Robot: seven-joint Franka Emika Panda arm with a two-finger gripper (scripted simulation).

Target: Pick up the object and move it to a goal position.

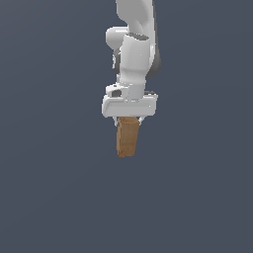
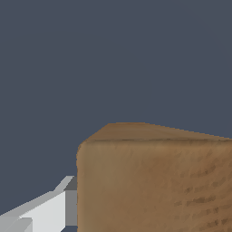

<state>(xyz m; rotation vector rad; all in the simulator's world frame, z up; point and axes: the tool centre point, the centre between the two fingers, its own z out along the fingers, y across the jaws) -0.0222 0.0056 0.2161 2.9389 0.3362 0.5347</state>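
Only a plain, flat dark slate-blue backdrop [image 1: 49,197], uniform and featureless across the exterior view; same dark slate-blue surface fills the wrist view. Floor or wall: can't tell.

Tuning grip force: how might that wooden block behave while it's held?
The wooden block looks rigid, so it shouldn't flex. Its flat faces probably suit the end effector. Gripped only at its top and hanging slightly tilted, it could pivot or slip.

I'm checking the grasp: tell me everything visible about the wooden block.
The wooden block is tan-brown, wood-grained and rectangular, longer than wide. It hangs nearly upright, slightly tilted, below the white gripper, which is clamped on its upper end. Its lower end touches nothing visible. In the wrist view one finger lies against its side.
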